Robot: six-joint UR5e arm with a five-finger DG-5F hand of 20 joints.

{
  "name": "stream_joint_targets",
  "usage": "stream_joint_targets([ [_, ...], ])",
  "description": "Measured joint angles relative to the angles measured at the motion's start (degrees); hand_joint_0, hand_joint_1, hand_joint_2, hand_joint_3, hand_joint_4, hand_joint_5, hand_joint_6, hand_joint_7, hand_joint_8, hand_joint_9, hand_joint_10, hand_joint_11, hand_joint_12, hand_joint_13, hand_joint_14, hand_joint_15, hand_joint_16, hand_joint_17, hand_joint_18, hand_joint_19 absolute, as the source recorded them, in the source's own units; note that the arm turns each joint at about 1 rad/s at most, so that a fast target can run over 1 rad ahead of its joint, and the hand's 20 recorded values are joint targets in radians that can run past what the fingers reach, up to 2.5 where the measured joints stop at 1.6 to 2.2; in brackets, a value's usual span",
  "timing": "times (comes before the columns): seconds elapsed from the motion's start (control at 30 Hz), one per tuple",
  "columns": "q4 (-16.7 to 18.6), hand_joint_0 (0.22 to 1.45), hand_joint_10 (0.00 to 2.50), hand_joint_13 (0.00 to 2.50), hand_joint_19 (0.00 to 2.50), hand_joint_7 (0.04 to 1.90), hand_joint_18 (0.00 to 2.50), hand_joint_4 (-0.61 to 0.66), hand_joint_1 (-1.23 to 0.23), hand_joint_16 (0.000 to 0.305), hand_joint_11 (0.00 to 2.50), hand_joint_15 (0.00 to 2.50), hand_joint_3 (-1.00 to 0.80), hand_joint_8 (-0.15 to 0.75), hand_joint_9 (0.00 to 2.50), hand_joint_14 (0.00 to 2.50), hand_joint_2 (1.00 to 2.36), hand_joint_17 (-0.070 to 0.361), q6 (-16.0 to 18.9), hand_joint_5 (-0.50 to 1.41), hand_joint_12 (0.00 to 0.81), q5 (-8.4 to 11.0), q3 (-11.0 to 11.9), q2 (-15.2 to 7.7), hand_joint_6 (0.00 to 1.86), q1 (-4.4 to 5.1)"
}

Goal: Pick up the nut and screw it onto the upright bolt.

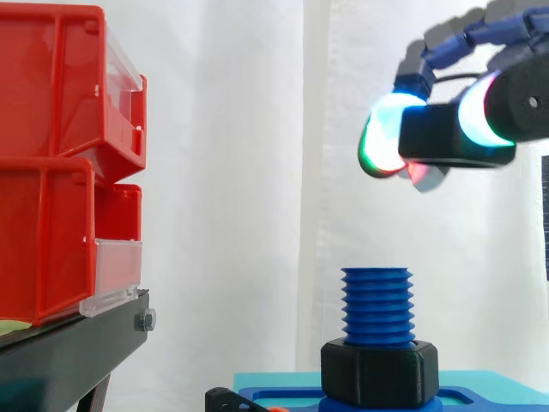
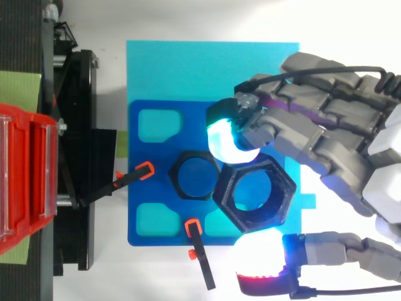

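**White curtain [image 1: 240, 172] behind, nut [image 1: 446, 137] aloft: centre it before going down**

Fingers [image 2: 294, 100] of the hand [image 2: 332, 157] are curled in and pinch the black hex nut from opposite sides between two glowing pads, leaving its bore free. From the side the nut looks level, which is what threading needs. It hangs well above the upright blue bolt [image 1: 377, 305] and off toward the arm's side of it. From above, its bore sits beside the bolt's top, not over it.

The step in hand, as I judge it, is the carry to the bolt. Doing it well means shifting sideways first, until bore and bolt share one axis in both views, and only then descending. The nut should be flat at first contact, since a tilt there would likely cross the coarse threads. Light downward pressure with a turn should catch the first thread. Pushed hard, the pinch may slip on the nut's smooth sides.

Further out, a second black nut [image 1: 380, 373] is already seated at the bolt's foot on the blue fixture plate [image 2: 141, 213]. The plate lies on a cyan sheet [image 2: 188, 63], and two orange-tipped clamps [image 2: 145, 169] reach onto it. Red bins [image 1: 51, 172] on a black stand [image 1: 69, 352] are well apart from the bolt, on the side away from the arm.
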Motion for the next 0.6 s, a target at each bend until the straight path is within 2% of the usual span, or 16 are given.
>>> stream_joint_targets([
  [0.23,2.71,0.59,0.01,0.62,0.0,1.15,0.5,0.25,-0.73,0.03,0.44,0.0,-0.5,0.3,0.8,0.0,1.0,0.068,-2.72,-0.18,0.299,-2.27,-0.03,-0.46,0.5,-0.99],
  [0.6,3.13,0.59,0.01,0.63,0.0,1.15,0.5,0.26,-0.73,0.03,0.43,0.0,-0.5,0.296,0.8,0.0,1.0,0.068,-2.8,-0.17,0.299,-3.9,-0.02,-0.94,0.5,-2.2],
])
